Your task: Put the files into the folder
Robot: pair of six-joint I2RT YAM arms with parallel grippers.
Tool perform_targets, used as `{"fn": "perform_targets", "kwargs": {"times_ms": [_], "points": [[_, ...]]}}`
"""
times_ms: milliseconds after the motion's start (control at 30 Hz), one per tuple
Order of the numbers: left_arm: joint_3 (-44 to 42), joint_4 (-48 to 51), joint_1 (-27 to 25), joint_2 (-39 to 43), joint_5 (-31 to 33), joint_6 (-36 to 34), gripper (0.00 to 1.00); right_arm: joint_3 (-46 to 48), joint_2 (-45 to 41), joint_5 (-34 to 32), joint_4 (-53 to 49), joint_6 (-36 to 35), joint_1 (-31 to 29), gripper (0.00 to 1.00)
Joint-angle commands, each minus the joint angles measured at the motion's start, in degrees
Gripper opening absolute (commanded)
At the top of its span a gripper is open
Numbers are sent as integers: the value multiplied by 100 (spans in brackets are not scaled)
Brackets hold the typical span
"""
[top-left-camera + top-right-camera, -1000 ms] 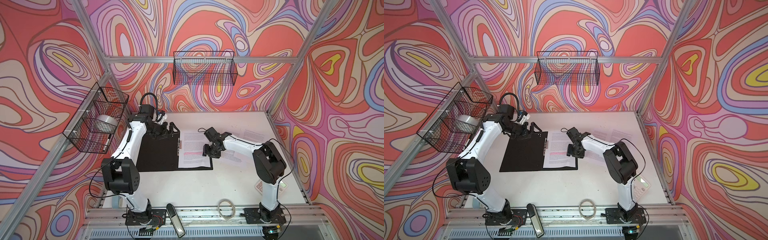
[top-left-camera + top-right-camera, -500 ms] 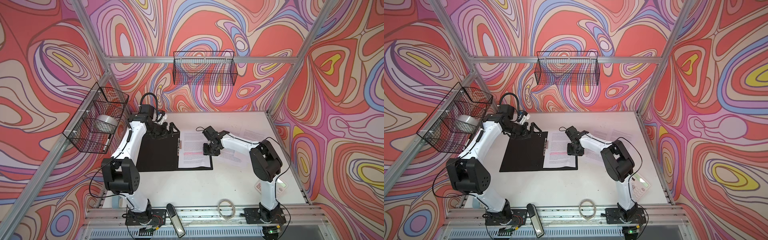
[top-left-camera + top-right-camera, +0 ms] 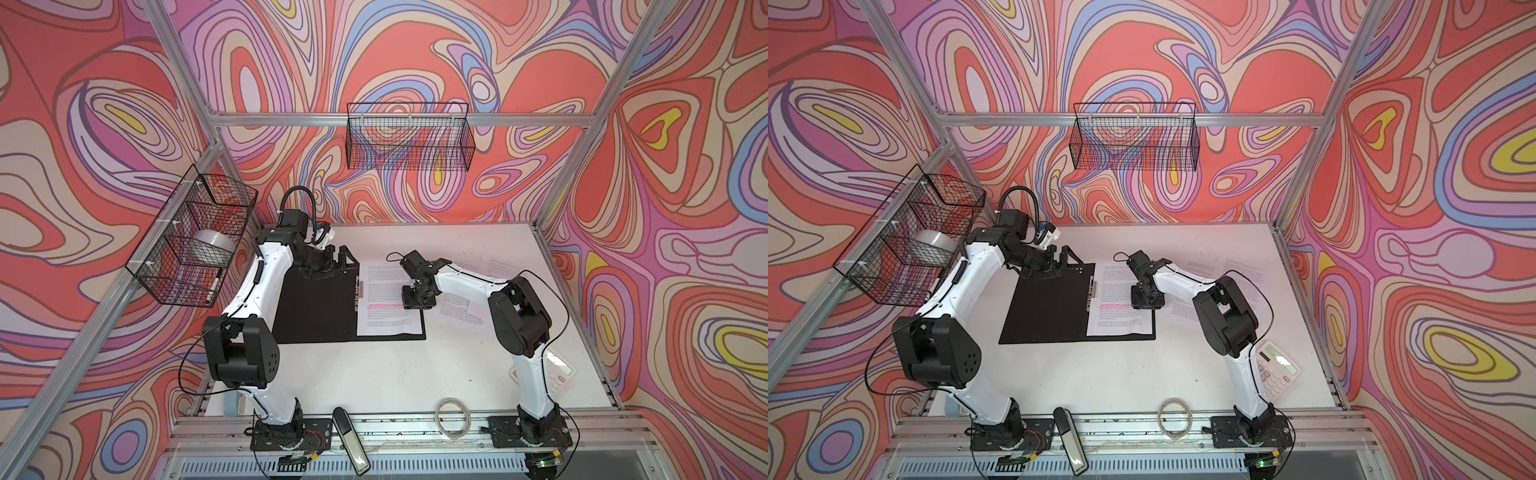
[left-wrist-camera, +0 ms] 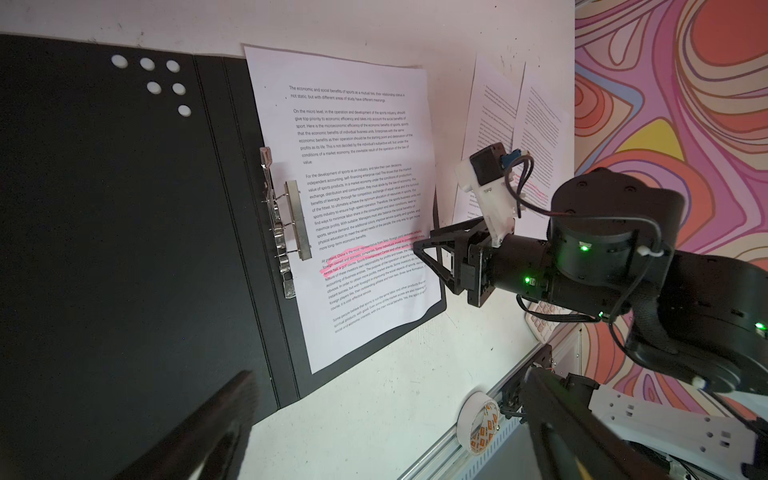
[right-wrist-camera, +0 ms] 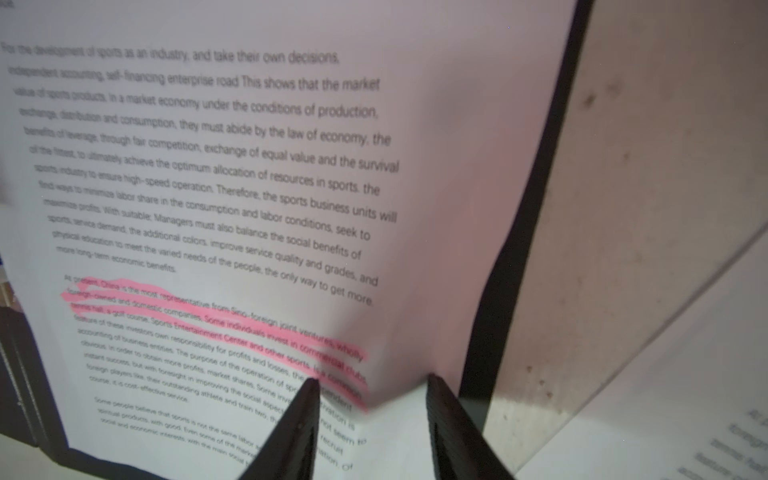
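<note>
The folder (image 3: 316,307) (image 3: 1046,311) lies open and flat, black inside up, with a metal clip (image 4: 291,224) on its spine. One of the files, a sheet with a pink highlighted line (image 3: 382,291) (image 4: 353,166), lies on its right half. My right gripper (image 3: 415,301) (image 5: 372,379) stands on that sheet's right edge. Its fingers are apart, tips pressed on the paper, which humps up between them. Two more sheets (image 3: 465,307) (image 4: 494,120) lie on the table right of the folder. My left gripper (image 3: 338,266) (image 4: 382,436) is wide open at the folder's far edge, holding nothing.
A white calculator (image 3: 1273,370) lies at the front right by the right arm's base. A tape roll (image 3: 453,417) and a black handheld device (image 3: 351,440) sit at the front rail. Wire baskets (image 3: 409,137) (image 3: 195,237) hang on the back and left walls.
My right gripper has shifted slightly left onto the highlighted sheet's edge and its jaws have narrowed, puckering the paper. The left arm has not moved.
</note>
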State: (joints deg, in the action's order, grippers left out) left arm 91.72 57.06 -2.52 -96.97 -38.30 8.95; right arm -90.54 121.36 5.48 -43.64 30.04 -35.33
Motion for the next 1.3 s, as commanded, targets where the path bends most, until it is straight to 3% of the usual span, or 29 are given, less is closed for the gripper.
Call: {"fn": "perform_targets", "kwargs": {"times_ms": [0, 133, 333, 500, 733, 1267], "points": [[-39, 147, 42, -81, -78, -104, 100, -122, 46, -58, -163, -161, -26, 48], [63, 192, 42, -107, -111, -113, 100, -19, -464, -508, -107, -138, -26, 53], [256, 253, 34, -72, -239, -122, 100, -58, -1148, -2211, -1109, 69, -19, 60], [172, 207, 16, -33, -503, -146, 100, 404, -1450, -3263, -1662, 389, 54, 71], [-13, 229, -98, 9, -601, -235, 100, 1334, -1586, -3241, -1164, 484, 414, 73], [-90, 233, -178, -94, -678, -183, 100, 1801, -1290, -3045, -690, 390, 872, 74]]}}
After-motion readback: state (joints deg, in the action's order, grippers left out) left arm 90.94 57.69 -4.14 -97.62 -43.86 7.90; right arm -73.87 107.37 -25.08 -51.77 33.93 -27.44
